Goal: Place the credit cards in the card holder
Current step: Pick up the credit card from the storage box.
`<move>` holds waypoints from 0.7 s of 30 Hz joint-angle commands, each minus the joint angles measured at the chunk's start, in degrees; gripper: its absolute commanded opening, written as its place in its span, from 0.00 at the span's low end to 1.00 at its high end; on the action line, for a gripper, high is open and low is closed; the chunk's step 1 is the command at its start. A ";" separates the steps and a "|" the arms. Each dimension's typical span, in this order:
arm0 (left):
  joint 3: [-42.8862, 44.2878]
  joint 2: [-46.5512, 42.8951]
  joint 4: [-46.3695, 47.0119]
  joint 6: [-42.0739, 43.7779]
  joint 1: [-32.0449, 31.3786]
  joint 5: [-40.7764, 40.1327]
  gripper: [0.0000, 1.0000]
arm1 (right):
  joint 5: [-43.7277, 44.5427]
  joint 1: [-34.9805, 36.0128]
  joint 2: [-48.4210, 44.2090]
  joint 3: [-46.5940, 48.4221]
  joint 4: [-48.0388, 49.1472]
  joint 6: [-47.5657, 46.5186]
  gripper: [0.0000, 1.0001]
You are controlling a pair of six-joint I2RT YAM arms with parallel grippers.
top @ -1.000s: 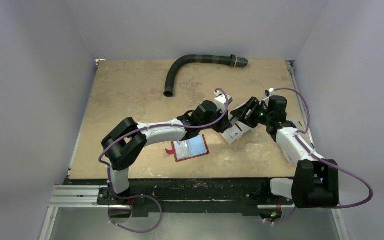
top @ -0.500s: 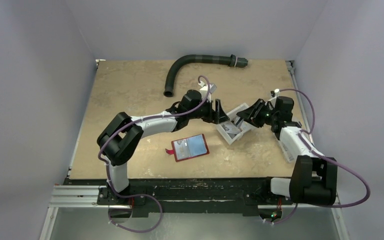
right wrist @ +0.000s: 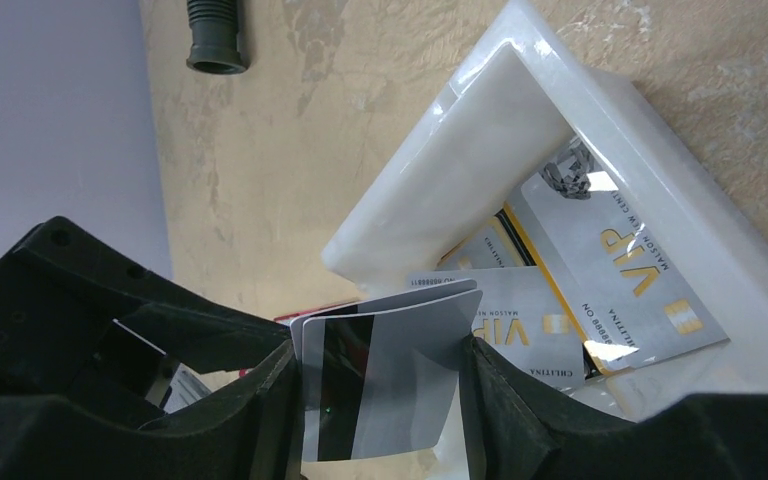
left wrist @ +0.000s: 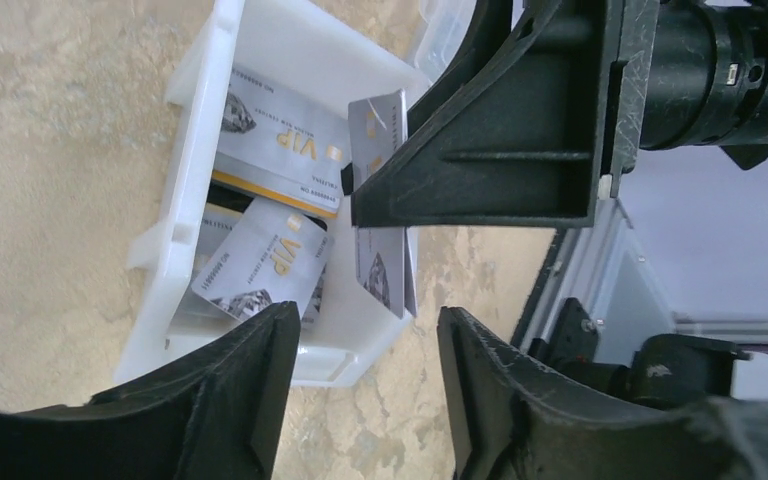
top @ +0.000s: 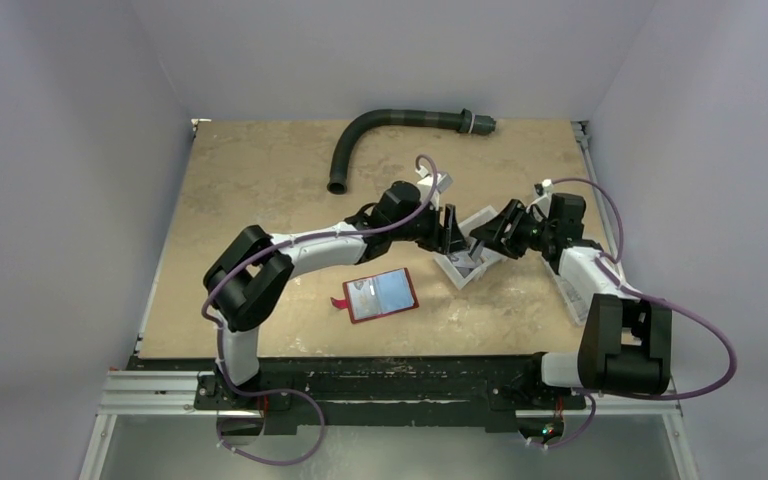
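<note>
My right gripper [right wrist: 380,400] is shut edgewise on two grey credit cards [right wrist: 400,390] with a black stripe, held upright just over the middle of the white bin [right wrist: 440,170]. Several more credit cards marked VIP [right wrist: 610,270] lie loose in that bin [left wrist: 195,150]. Facing it from the left, my left gripper [left wrist: 360,390] stands open with nothing between its fingers; the held cards [left wrist: 385,270] show ahead of it. In the top view, the left gripper [top: 452,228] and right gripper [top: 480,243] nearly meet above the bin [top: 460,270]. The dark-red card holder [top: 382,295] lies open on the table, nearer the arm bases.
A dark corrugated hose [top: 360,130] curves along the far side of the table, its open end [right wrist: 215,35] visible from the right wrist. The metal rail [top: 360,385] with the arm bases runs along the near edge. Grey walls enclose the table on three sides.
The left gripper has opened and pulled back up-left from the right gripper, then edged right again. The right arm drew slightly rightward with the cards.
</note>
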 commanded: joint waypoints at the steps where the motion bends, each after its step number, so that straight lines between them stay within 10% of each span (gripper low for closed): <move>1: 5.11 0.17 -6.04 7.28 -2.73 -8.69 0.52 | -2.43 -0.14 -0.58 2.58 0.66 -0.28 0.18; 9: 2.67 -2.59 -7.46 15.27 -7.89 -25.96 0.50 | -4.45 -0.17 0.50 2.25 2.12 1.35 0.16; 21: -1.46 -5.62 -2.70 16.40 -8.77 -27.85 0.60 | -6.17 -0.26 1.06 1.84 3.78 2.96 0.15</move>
